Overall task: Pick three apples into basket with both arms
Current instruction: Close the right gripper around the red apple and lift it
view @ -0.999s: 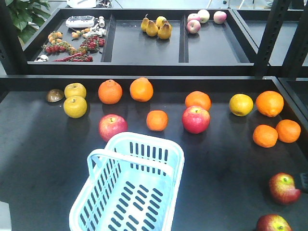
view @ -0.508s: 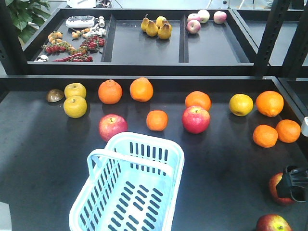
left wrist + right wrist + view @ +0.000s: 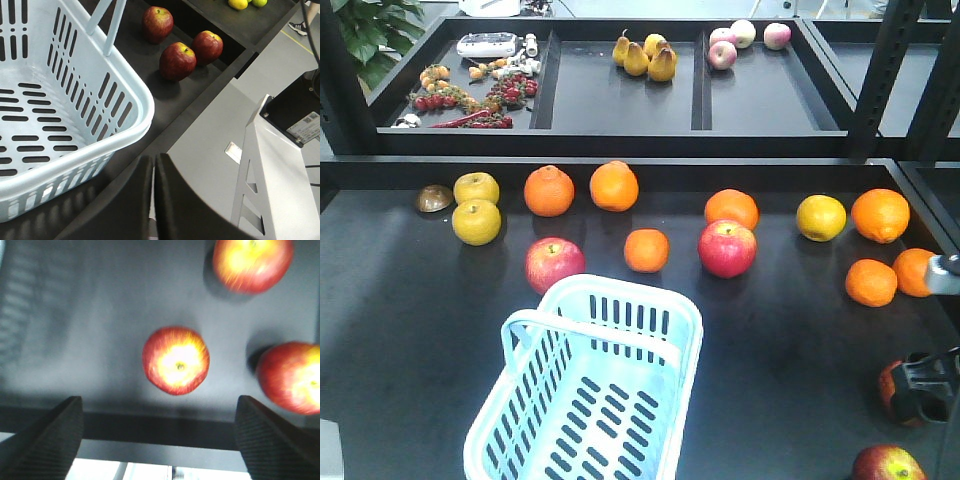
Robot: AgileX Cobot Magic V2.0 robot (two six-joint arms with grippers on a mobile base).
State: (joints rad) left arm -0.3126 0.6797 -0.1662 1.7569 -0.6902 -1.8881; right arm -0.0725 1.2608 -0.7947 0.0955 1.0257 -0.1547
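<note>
Our right gripper [image 3: 157,402] hangs over the nearest apple [image 3: 176,360]. Its fingers [image 3: 47,440] are spread wide, one on each side, and nothing is gripped yet. The apple stands stem up on the black tabletop [image 3: 100,315], just ahead of the fingertips and slightly nearer the finger on the right of the wrist view.

We judge the step to be the descent and grasp. To do it well we should centre the apple in the gap first. Then we should come down until the pads flank its widest part, and close slowly so that the round skin does not squirt out.

The second apple [image 3: 292,377] lies just beyond that same finger's tip, near enough to be knocked. The third apple [image 3: 252,262] lies well ahead of the fingers.

The left gripper [image 3: 153,160] has its fingers pressed together on nothing. The basket [image 3: 142,100] lies empty just ahead of those tips and to one side.
</note>
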